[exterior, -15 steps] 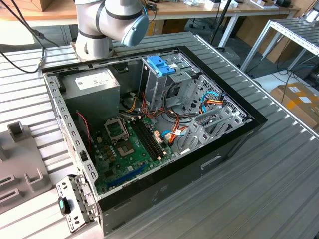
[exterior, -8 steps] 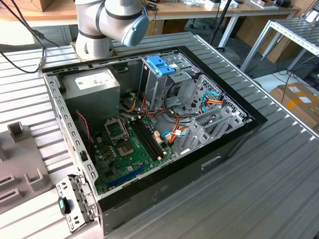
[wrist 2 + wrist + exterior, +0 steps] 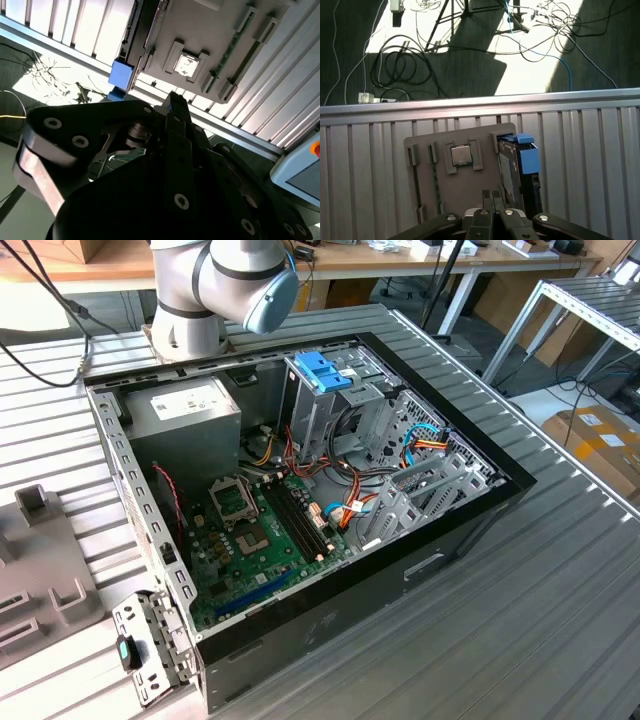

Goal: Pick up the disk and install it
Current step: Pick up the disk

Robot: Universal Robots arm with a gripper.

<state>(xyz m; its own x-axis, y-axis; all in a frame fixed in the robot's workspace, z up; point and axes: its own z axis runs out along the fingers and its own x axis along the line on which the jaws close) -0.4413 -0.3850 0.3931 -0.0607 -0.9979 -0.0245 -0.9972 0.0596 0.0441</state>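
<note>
In the first wrist view the disk [image 3: 509, 167] stands on edge in a slot of a grey fixture tray [image 3: 465, 187], its blue side rail [image 3: 527, 156] facing up. My gripper [image 3: 492, 196] hovers above the tray just beside the disk. Its two fingertips are pressed together, shut on nothing. In the second wrist view the gripper [image 3: 175, 104] appears as dark linkages, with the disk's blue rail [image 3: 121, 74] beyond it at the tray's edge. In the exterior view the open computer case [image 3: 470, 530] lies on the table.
The tray also holds a processor chip [image 3: 461, 155] and memory sticks [image 3: 435, 180]. Inside the case are a metal cage with a blue top [image 3: 322, 370], a grey power supply box [image 3: 185, 412] and the motherboard [image 3: 250, 530]. Cables [image 3: 405, 60] lie on the floor past the table edge.
</note>
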